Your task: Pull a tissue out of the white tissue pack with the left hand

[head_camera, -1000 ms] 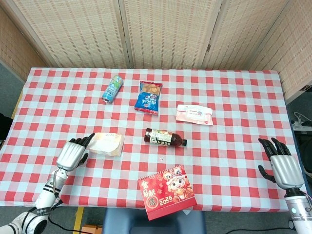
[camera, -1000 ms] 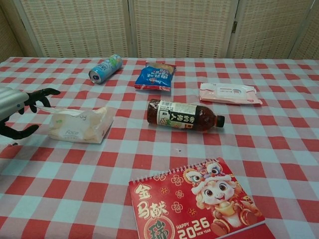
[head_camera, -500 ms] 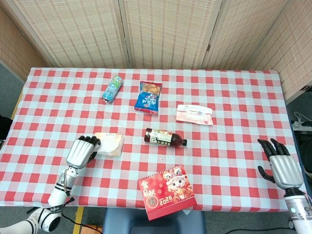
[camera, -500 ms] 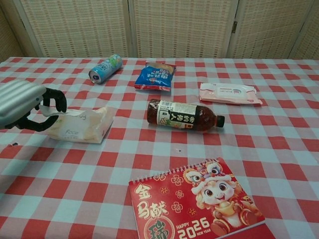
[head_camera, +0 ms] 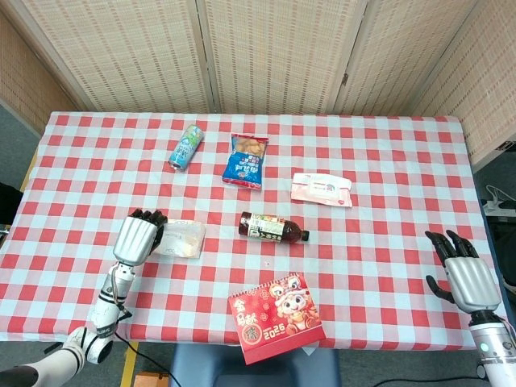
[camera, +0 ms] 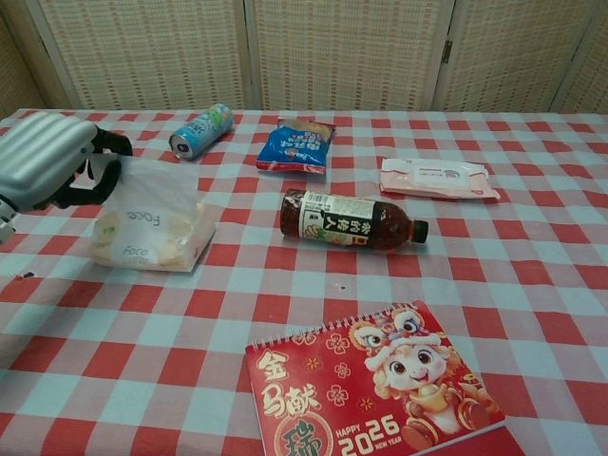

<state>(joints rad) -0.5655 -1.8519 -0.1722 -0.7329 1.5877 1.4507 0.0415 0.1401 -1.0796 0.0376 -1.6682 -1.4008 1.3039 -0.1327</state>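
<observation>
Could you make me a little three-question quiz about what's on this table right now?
1. True or false: the left hand is pinching a tissue lifted above the pack.
2. Which thing lies nearest the calendar? A) can B) bottle C) wipes
3. Fill in: the right hand holds ____.

Key:
1. True. In the chest view the fingers hold the tissue's edge, and the sheet rises from the pack.
2. B, the bottle.
3. Nothing; it sits apart at the table's right edge with fingers spread.
</observation>
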